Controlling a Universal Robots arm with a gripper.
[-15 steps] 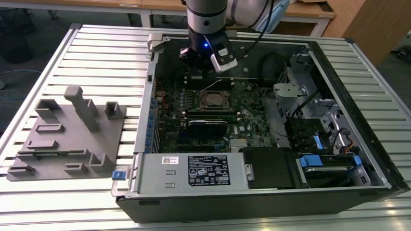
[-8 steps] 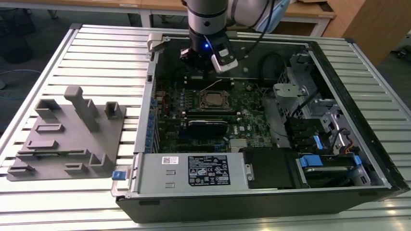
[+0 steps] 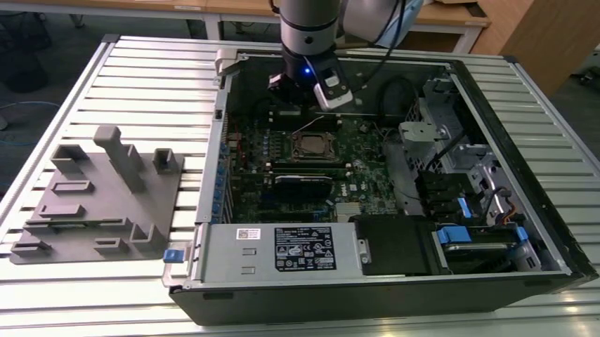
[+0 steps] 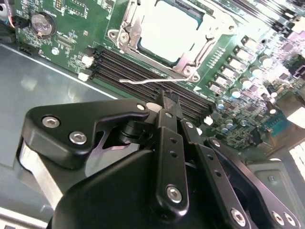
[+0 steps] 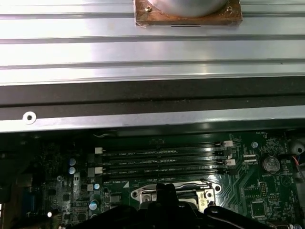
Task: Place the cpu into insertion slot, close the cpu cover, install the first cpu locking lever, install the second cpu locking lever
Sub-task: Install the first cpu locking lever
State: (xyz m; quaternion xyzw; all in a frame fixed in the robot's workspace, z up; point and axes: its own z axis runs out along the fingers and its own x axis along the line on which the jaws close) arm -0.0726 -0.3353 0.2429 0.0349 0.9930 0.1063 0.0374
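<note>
The cpu lies under the cpu cover; near it the gripper is pinched closed, maybe for pushing.

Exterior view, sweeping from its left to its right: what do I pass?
grey moulded fixture → blue tab at the case corner → insertion slot → blue drive latch

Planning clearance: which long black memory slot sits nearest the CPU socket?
The long black memory slot directly bordering the silver-rimmed square socket; the others lie farther away.
</note>
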